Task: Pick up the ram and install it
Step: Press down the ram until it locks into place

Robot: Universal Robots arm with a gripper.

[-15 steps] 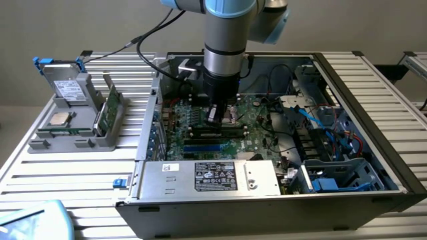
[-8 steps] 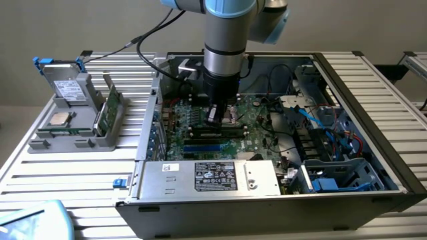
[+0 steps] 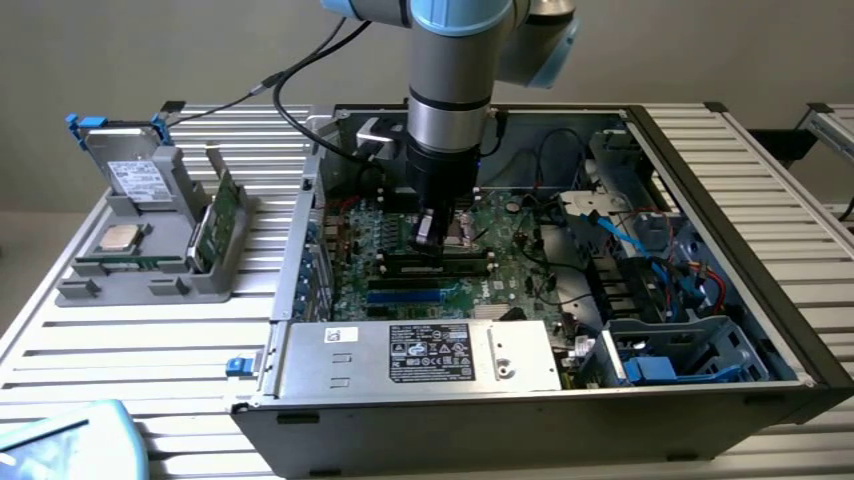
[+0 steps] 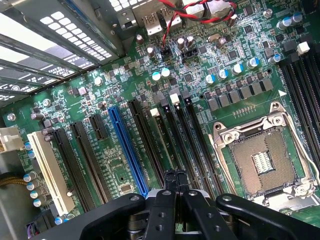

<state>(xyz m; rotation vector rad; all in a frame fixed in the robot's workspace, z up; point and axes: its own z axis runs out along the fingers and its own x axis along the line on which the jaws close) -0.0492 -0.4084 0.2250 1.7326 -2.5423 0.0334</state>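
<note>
While the gripper (image 3: 430,232) is hanging low over the motherboard (image 3: 400,255) inside the open computer case (image 3: 694,390), its fingers (image 4: 167,197) are pressing together with nothing visibly between them. Beneath them, the ram (image 3: 434,266) is sitting in a slot just beside the CPU socket (image 4: 260,160), on the side toward the blue expansion slot (image 4: 127,150).

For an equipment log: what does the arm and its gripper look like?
The arm is a silver-grey metal tube with light blue joint caps; black cables trail beside it. The gripper is black, with slim fingers on perforated black linkages.
</note>
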